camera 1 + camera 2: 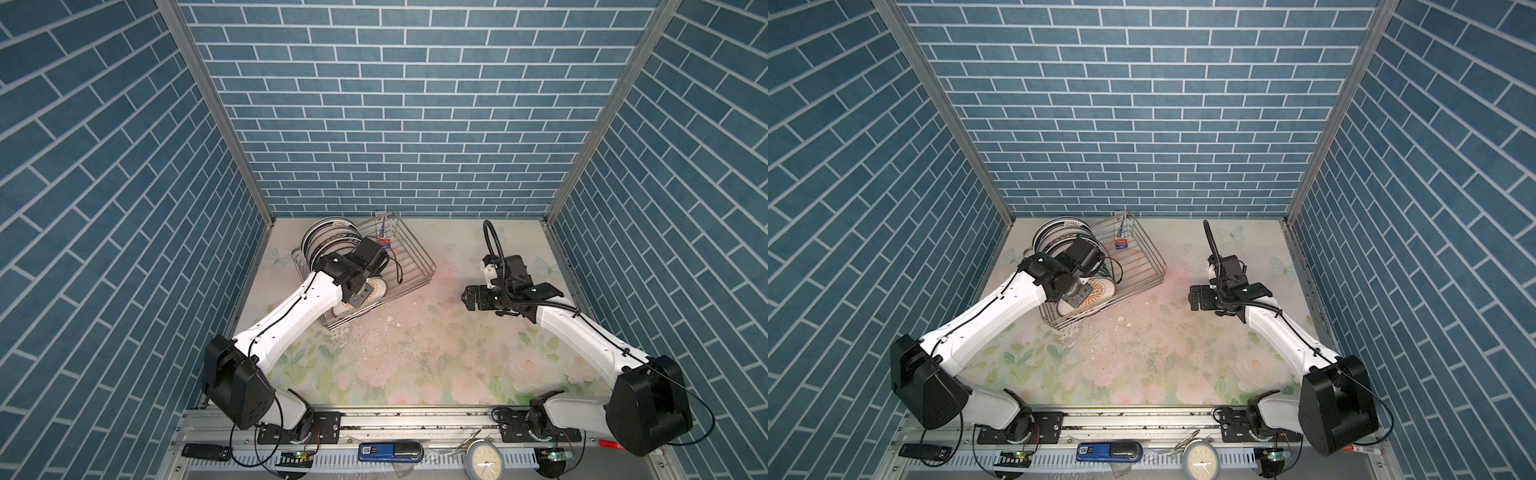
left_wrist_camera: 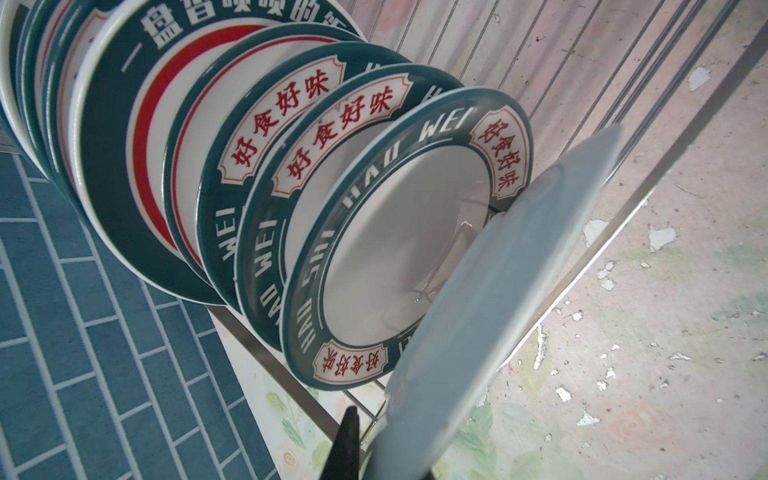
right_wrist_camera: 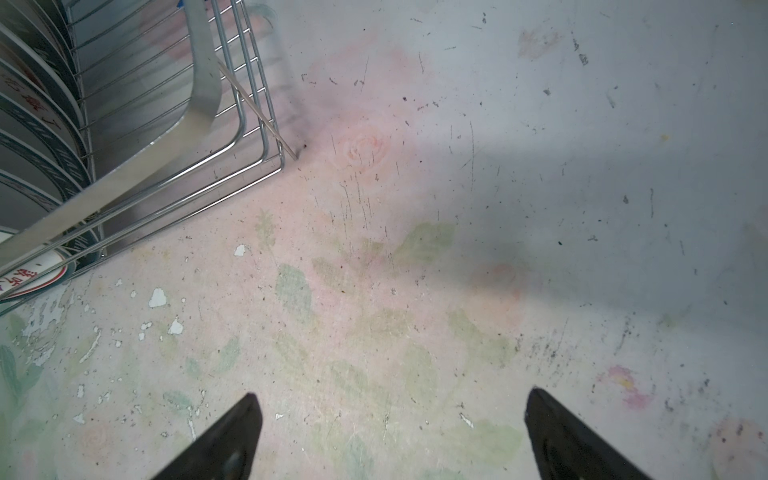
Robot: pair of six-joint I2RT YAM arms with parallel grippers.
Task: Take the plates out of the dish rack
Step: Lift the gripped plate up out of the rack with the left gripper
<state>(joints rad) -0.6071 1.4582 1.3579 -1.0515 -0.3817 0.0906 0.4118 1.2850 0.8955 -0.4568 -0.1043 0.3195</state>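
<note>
Plates on edge in dish rack, table's far-left corner. Left gripper narrow at front plate rim, clamp unconfirmed. Right gripper wide, empty. Likely stiff, slick, brittle: pinch rim.

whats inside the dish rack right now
Plates stand on edge in a row along one side of the dish rack; the rest is mostly bare wire, with a small red-and-blue item toward the back. The left gripper pinches the end plate. In both top views the left arm covers part of the row.
</note>
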